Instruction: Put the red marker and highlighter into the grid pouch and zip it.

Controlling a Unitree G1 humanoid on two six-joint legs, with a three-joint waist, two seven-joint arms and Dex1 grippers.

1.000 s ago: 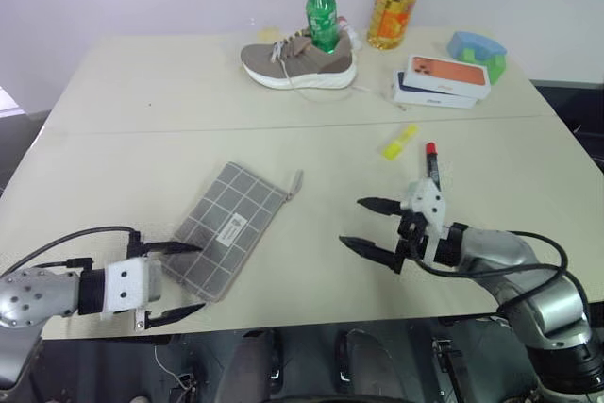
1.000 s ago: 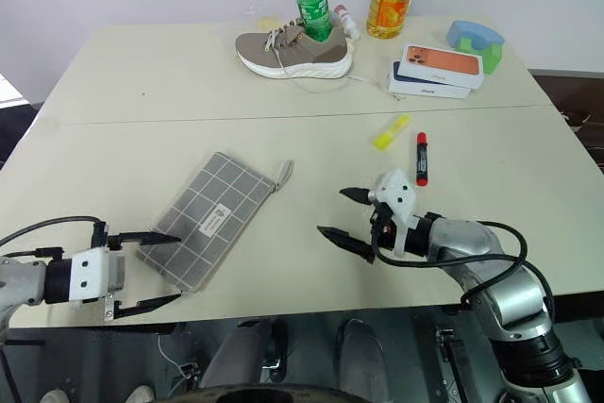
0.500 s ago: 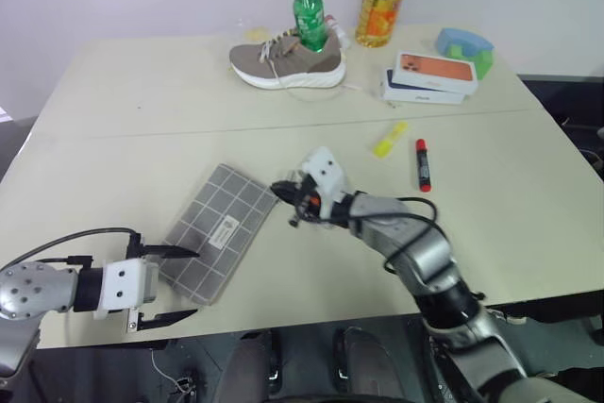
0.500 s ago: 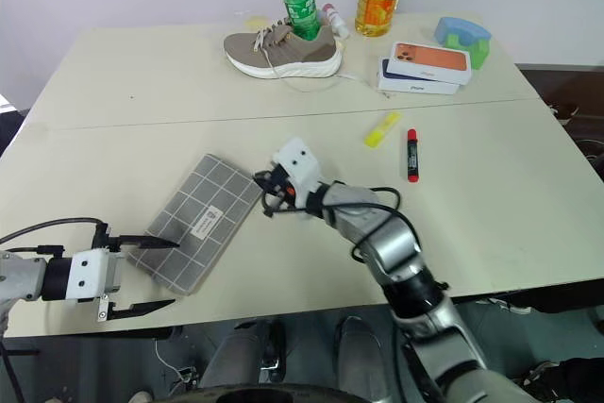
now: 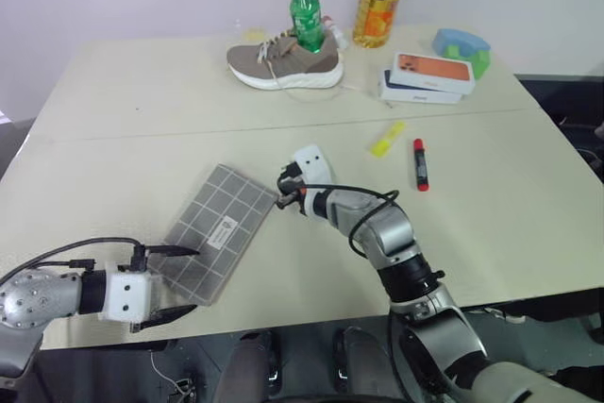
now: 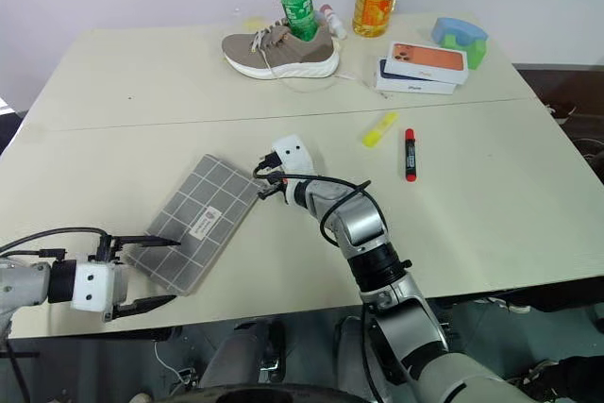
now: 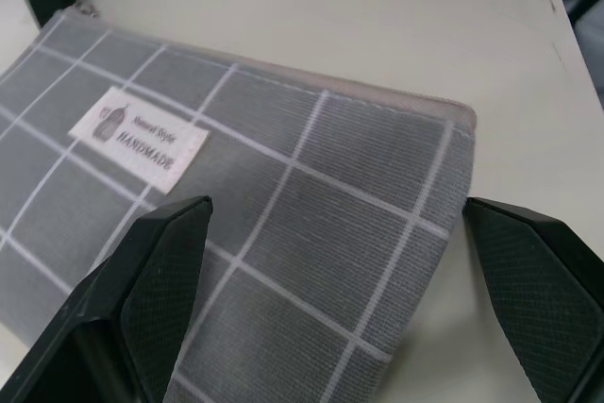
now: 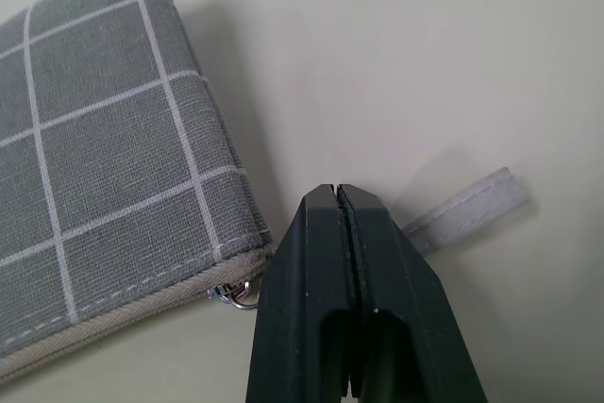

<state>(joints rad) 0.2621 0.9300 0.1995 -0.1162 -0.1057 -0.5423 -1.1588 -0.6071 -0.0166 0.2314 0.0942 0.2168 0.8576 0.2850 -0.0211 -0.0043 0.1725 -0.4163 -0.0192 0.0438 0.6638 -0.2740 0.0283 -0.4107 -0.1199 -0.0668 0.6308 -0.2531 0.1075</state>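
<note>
The right gripper point(image 8: 338, 197) is fully closed over the pull cord point(image 8: 472, 205) of the grid pouch point(image 5: 212, 230), evidently to draw the zipper open. The left gripper point(image 7: 335, 261), jaws wide and empty, straddles the pouch's near end (probably to anchor it). The red marker point(image 5: 418, 163) and highlighter point(image 5: 388, 138) lie apart on clear table point(image 5: 132, 139).

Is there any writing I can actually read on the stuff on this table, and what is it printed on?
"Natural Style" over "HANDMADE": on the small white label of the grid pouch.
Green bottle label: too small to read.
Oil bottle label: too small to read.
Phone boxes: print too small to read.
</note>
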